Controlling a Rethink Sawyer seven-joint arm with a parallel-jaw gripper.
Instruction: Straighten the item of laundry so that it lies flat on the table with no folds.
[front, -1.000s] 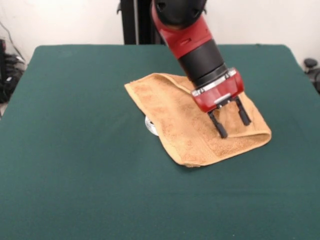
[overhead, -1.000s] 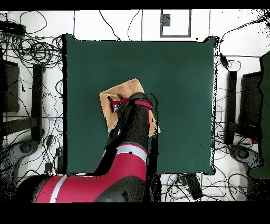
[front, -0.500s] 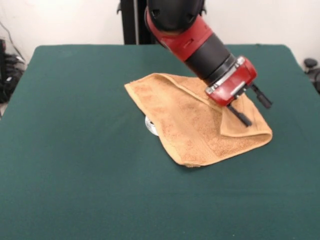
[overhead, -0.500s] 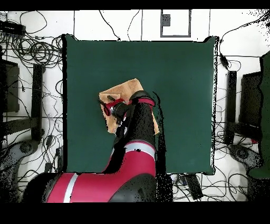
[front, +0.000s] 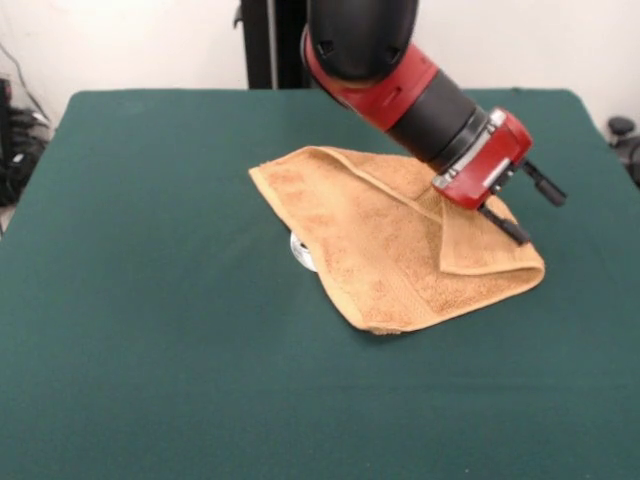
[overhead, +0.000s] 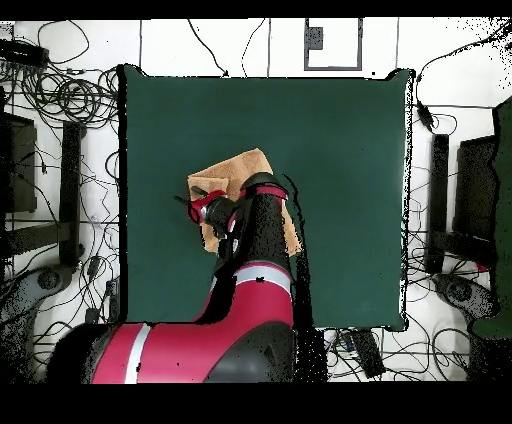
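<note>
The pincer has tilted sideways and swung toward the towel's folded edge, fingers spread and empty. The towel lies doubled over mid-desk, unchanged, so the unfolding grasp likely comes next.

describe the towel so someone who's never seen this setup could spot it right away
Start at the dark green table. Right of centre in the front view, under the tilted, open red gripper, lies a golden-tan terry towel, folded over on itself. It is the only cloth there; a small round silver object peeks out from under its left edge.
</note>
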